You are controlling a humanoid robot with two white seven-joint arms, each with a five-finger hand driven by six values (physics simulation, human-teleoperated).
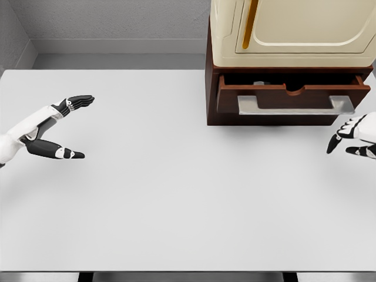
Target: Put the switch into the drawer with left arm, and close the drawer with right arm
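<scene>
We look down from the head camera on a wide white bench (176,194) with a dark wooden cabinet (212,88) standing at its far right. A cream-coloured appliance (294,29) with a yellow handle (251,23) sits on top of the cabinet. Below it the drawer (291,94) is pulled partly open toward us, its flat grey handle (294,106) running across the front. Inside the drawer we can make out only a small pale shape near the back edge; we cannot tell whether this is the switch, and we see no switch anywhere on the bench.

Our left hand (61,126) hovers over the left side of the bench, well apart from the cabinet, its dark fingers (79,101) and thumb spread wide and holding nothing. Our right hand (352,136) enters at the right edge, just below the drawer's right end and not touching it, its fingers loosely relaxed and empty.
</scene>
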